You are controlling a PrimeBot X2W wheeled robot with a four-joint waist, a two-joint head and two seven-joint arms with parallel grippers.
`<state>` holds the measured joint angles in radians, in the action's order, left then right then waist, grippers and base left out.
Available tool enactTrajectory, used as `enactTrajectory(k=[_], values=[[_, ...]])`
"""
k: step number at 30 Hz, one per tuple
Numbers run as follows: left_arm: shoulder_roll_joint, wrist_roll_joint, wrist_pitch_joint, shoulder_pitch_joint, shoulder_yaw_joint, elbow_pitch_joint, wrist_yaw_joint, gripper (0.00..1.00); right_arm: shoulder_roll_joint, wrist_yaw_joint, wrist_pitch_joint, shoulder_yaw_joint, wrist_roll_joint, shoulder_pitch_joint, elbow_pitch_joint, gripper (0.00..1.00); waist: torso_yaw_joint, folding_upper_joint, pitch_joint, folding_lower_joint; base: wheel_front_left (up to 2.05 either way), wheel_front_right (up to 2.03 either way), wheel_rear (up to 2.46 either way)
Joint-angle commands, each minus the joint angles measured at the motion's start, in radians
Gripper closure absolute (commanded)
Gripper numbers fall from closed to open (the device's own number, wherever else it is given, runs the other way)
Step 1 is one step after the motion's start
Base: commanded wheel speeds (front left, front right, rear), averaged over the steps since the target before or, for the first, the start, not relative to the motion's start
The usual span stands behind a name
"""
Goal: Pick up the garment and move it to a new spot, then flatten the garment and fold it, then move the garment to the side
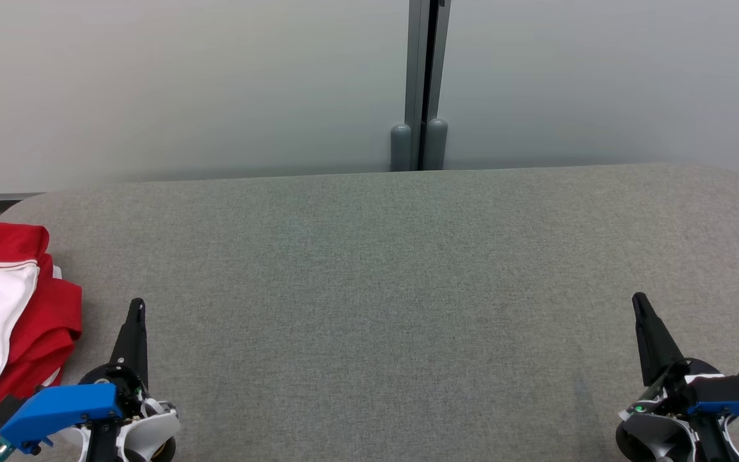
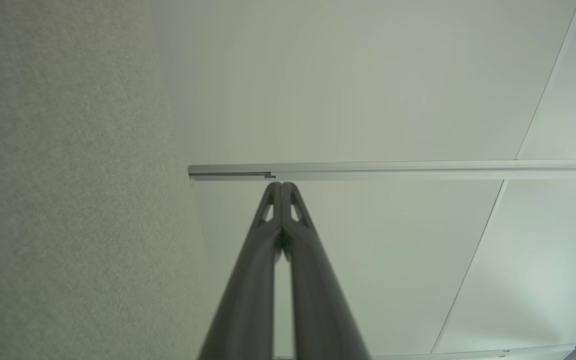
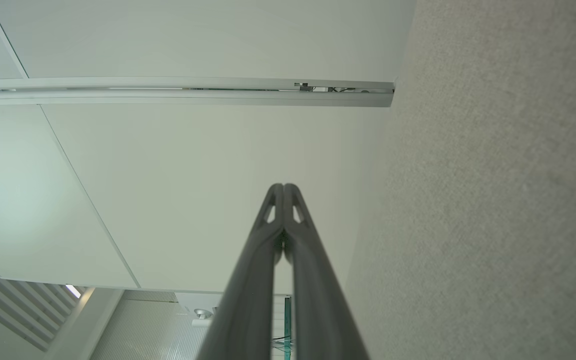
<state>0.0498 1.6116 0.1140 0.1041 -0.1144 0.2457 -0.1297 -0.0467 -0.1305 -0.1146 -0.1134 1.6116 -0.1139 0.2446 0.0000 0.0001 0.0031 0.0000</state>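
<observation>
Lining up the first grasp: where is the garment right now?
In the head view, the red-and-white garment lies bunched on the far left of the grey table, just left of the shut left claw.

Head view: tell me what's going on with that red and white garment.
Nothing is being handled right now. The red and white fabric garment lies bunched at the left edge of the grey cloth-covered table, partly cut off by the picture's edge. The robot's left fingers are pressed shut and empty beside it, not touching it. The right fingers, also shut and empty, hover at the table's right side.
</observation>
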Motion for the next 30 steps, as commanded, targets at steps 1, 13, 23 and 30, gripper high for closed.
enactTrajectory(k=[1,13,23,30], values=[[0.001,0.003,0.003,0.009,-0.001,-0.005,-0.004,1.00,-0.007,0.000,-0.002,-0.002,0.003,0.012,-0.003,1.00,0.000,-0.0001,0.000,0.0000,0.00,0.00,0.00],[0.001,0.003,0.003,0.009,-0.001,-0.005,-0.004,1.00,-0.007,0.000,-0.002,-0.002,0.003,0.012,-0.003,1.00,0.000,-0.0001,0.000,0.0000,0.00,0.00,0.00],[0.001,0.003,0.003,0.009,-0.001,-0.005,-0.004,1.00,-0.007,0.000,-0.002,-0.002,0.003,0.012,-0.003,1.00,0.000,-0.0001,0.000,0.0000,0.00,0.00,0.00],[0.001,0.003,0.003,0.009,-0.001,-0.005,-0.004,1.00,-0.007,0.000,-0.002,-0.002,0.003,0.012,-0.003,1.00,0.000,-0.0001,0.000,0.0000,0.00,0.00,0.00]])
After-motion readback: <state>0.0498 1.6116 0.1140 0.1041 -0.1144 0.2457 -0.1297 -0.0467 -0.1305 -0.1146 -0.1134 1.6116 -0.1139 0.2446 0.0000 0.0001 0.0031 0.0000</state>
